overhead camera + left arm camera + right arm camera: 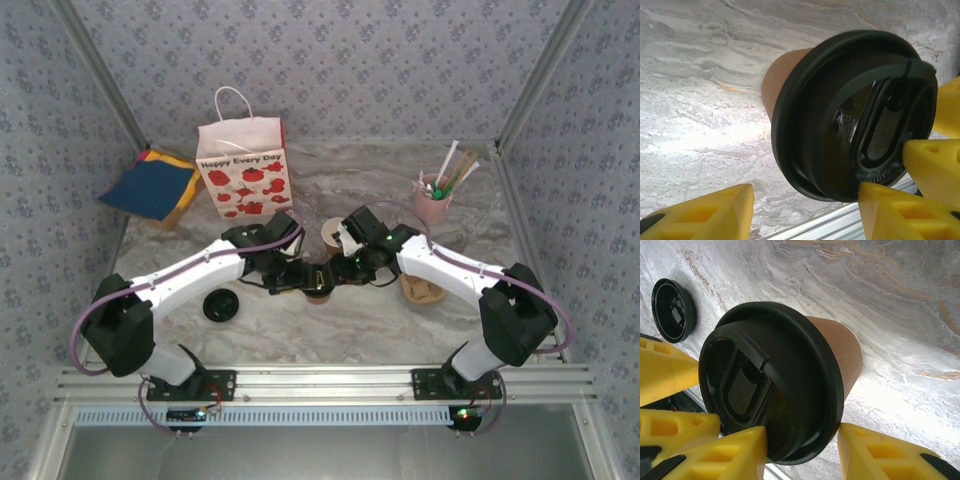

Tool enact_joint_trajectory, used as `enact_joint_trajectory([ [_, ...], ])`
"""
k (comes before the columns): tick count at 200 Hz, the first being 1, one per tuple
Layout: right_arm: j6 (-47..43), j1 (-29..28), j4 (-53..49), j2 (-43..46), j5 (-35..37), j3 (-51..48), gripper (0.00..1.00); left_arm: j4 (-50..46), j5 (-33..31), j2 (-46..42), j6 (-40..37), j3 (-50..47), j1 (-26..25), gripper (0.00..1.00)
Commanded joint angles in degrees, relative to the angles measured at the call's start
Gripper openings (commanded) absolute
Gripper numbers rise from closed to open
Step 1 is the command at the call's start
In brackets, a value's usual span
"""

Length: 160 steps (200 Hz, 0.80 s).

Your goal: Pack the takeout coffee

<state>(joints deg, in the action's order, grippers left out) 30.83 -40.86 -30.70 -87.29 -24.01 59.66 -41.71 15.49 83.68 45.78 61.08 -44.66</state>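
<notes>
Coffee cup [842, 352], black lid [765, 385] fitted: lid rim pinched in right gripper [802, 437]. Left gripper [806, 194]: spread wide, cup just ahead of it.

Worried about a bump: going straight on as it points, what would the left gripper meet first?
Probably the black lid on the brown cup, just ahead of the left gripper between its spread fingers; exact depth is unclear.

We show the coffee cup [318, 292]: tapered brown paper, closed by a round black lid [765, 385] with a recessed oval sip panel, standing upright on the marbled tabletop [900, 300], centre-front.
</notes>
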Motion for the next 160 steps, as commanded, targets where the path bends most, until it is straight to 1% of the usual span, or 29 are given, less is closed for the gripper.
enact_joint_trajectory([
  [1, 0.54, 0.09, -1.38, -1.83, 1.95, -1.74, 0.42, 0.90, 0.66, 0.00, 0.73, 0.32, 0.46, 0.58],
  [50, 0.64, 0.18, -1.38, -1.75, 1.86, -1.75, 0.42, 1.35, -0.05, 0.86, 0.59, -2.85, 0.13, 0.57],
  [64, 0.78, 0.34, -1.30, -1.78, 1.77, -2.00, 0.42, 1.26, -0.61, 1.01, 0.42, -4.30, -0.31, 0.55],
  [124, 0.86, 0.62, -0.82, -1.96, 1.51, -3.05, 0.42, 2.47, -1.60, 2.39, -0.59, -10.96, -0.55, 0.54],
  [160, 0.81, 0.73, -0.92, -1.69, 1.52, -3.19, 0.41, 2.48, -2.14, 2.23, -0.83, -11.53, -0.39, 0.53],
])
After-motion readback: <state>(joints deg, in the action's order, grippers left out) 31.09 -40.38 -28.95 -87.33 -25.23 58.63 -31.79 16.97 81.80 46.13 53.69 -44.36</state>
